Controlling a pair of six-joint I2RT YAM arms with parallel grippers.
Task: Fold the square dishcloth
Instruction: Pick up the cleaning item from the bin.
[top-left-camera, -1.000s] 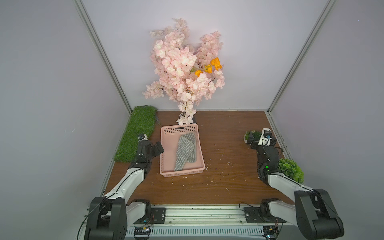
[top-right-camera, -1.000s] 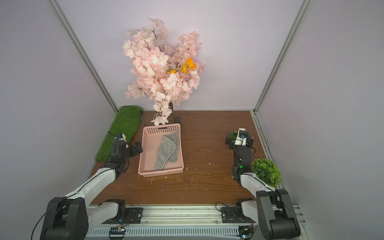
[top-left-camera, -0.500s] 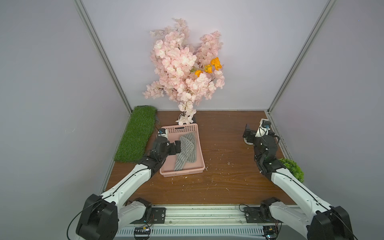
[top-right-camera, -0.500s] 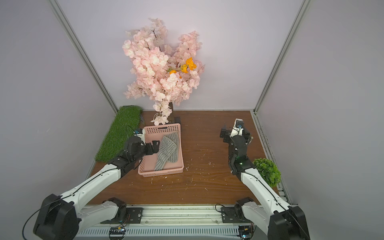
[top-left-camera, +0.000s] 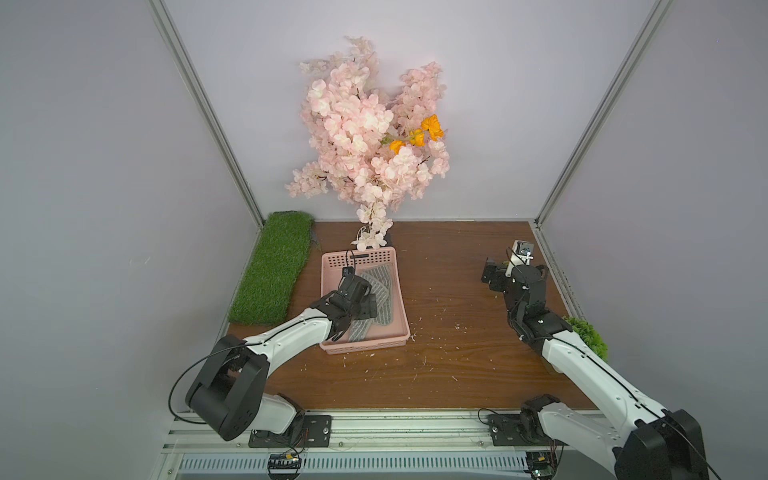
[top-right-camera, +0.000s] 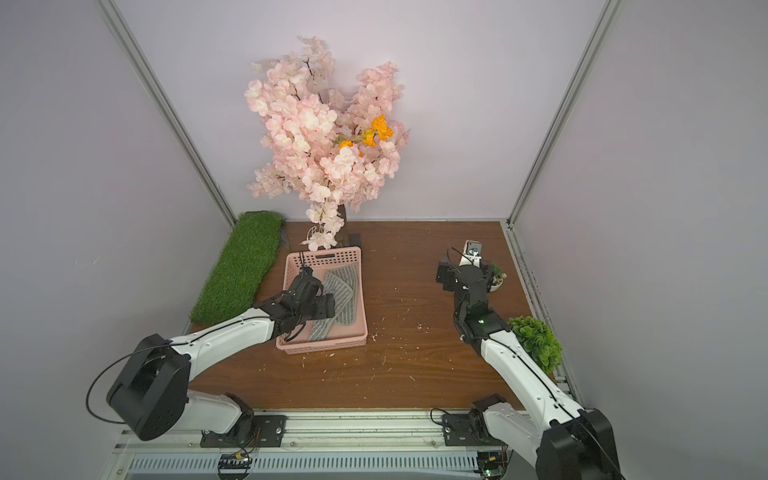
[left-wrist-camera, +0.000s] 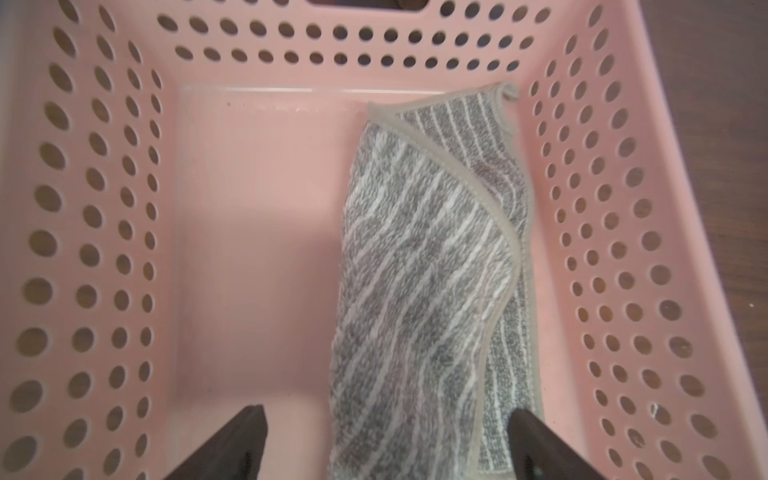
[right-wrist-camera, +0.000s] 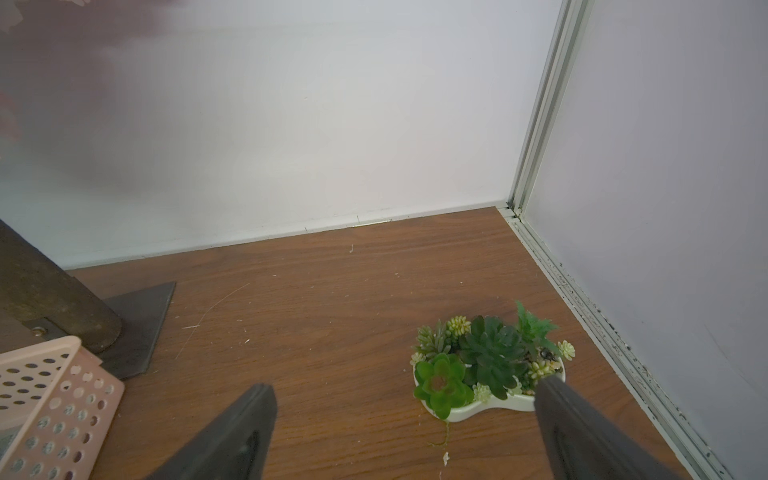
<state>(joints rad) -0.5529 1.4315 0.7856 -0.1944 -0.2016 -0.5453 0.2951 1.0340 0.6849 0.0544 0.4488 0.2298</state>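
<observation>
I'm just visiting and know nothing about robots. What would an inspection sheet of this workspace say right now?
Surface: brown wooden table, littered with small white scraps.
Job's things: square dishcloth, loosely folded over itself, lying in the pink basket along one side wall.
Clutter: grass mat, blossom tree, succulent dish, green bush.
Grippers: left gripper open inside the basket, fingers either side of the cloth's near end; right gripper open above bare table near the succulent dish.
Cables: black cable looping at the left arm's base; another at the right base.
Surroundings: plain pale walls with metal corner rails.
</observation>
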